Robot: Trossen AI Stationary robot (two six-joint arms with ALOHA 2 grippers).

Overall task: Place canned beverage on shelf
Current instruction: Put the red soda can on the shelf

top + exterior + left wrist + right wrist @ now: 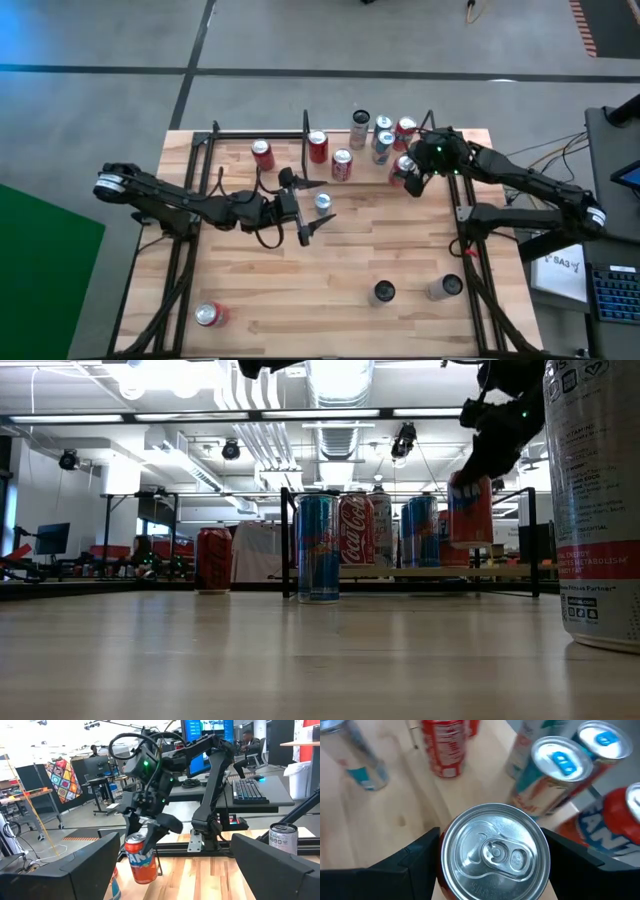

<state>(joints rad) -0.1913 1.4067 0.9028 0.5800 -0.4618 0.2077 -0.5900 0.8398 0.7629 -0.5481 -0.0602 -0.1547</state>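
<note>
My right gripper (pixel 408 172) grips an orange can (pixel 140 857) by its sides, lifted and tilted near the shelf (pixel 470 135) at far right, so it clears the cans standing there. My left gripper (pixel 312 208) waits mid-table, fingers wide and empty, beside a blue can (pixel 322 202).

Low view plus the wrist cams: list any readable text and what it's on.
"Coca-Cola": red can on the shelf.
"METABOLISM": white can nearest the low camera; its other print is too small.
Orange can in the right gripper: lettering partly hidden, unreadable.
"FANTA", partly cut off: orange can at the right edge of the right wrist view.
Other cans and monitors: blurred.
</note>
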